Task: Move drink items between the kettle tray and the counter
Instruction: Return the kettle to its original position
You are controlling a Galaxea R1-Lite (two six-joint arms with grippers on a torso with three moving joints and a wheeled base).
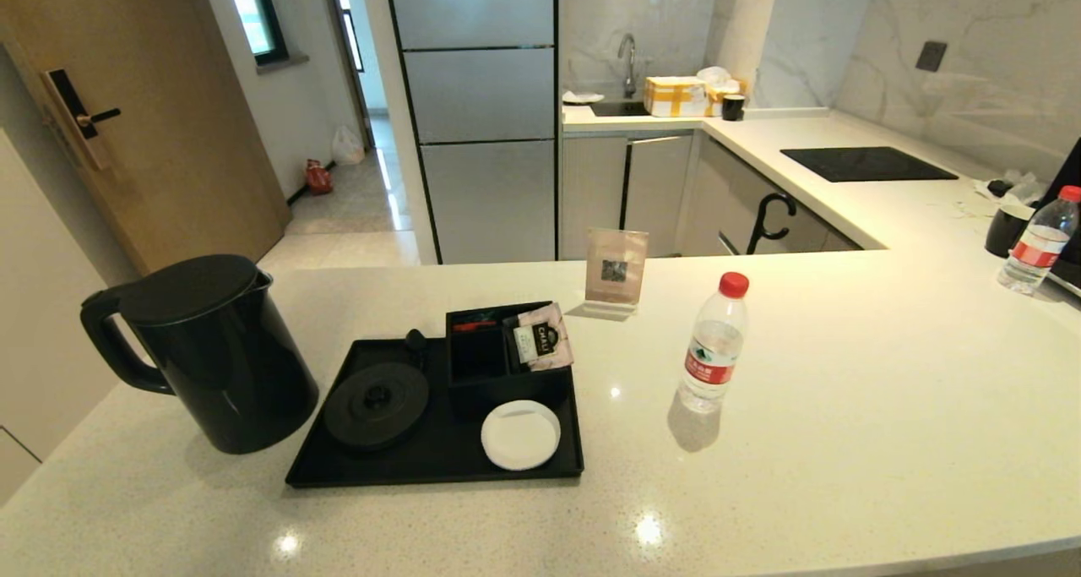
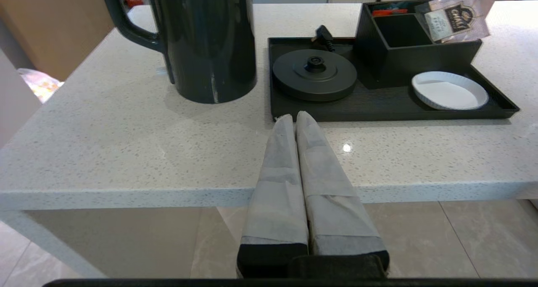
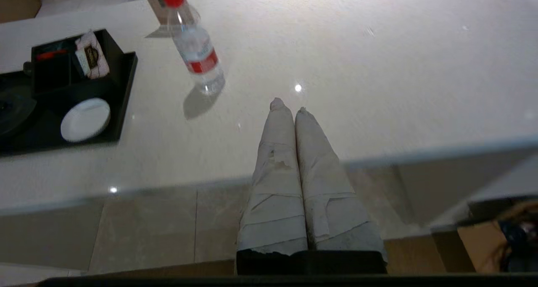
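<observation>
Both claws, left claw [image 2: 295, 115] and right claw [image 3: 286, 106], are pinched tight, holding nothing. The kettle [image 1: 211, 353] and bottle [image 1: 714, 345] stand on the surface [image 1: 844, 408], off the tray [image 1: 439, 471], likely waiting.

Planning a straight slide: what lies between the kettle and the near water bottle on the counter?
The kettle tray, with kettle base, compartment box and coaster, sits between kettle and water bottle, as the head view shows.

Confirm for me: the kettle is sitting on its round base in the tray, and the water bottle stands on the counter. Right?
Not quite. The kettle stands on the counter, beside the tray; its round base is bare, as the head view shows. The water bottle does stand on the counter.
</observation>
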